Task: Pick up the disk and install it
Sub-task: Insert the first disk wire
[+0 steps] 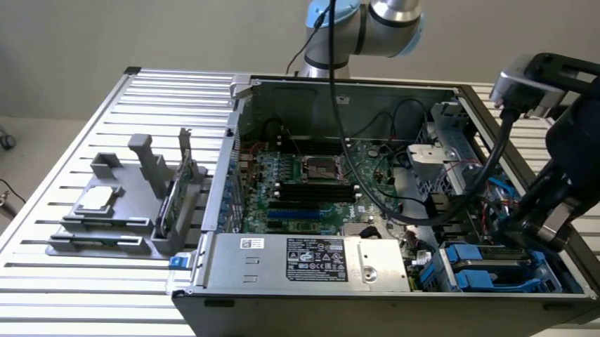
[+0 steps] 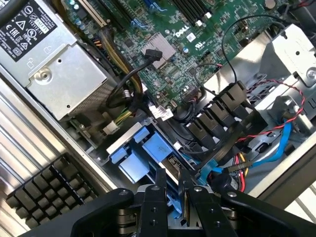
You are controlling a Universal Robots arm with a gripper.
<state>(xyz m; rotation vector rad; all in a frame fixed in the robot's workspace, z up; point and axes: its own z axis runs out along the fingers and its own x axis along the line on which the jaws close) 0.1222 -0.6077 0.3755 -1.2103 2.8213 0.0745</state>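
Slatted table (image 1: pixel 159 91) under computer case (image 1: pixel 328 317), grey fixture (image 1: pixel 140 168)

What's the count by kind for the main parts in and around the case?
Open grey metal computer case: 1
Grey labelled power-supply box: 1
Green motherboard: 1
Grey plastic parts fixture: 1
Small square silver CPU chip: 1
Silver disk with blue rails, in its bay: 1
Total: 6

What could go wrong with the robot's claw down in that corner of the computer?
The gripper hangs close to loose red, black and blue cables beside the blue drive carriers; it might snag or pinch one. The arm's thick black cable loops over the motherboard and could catch on parts.
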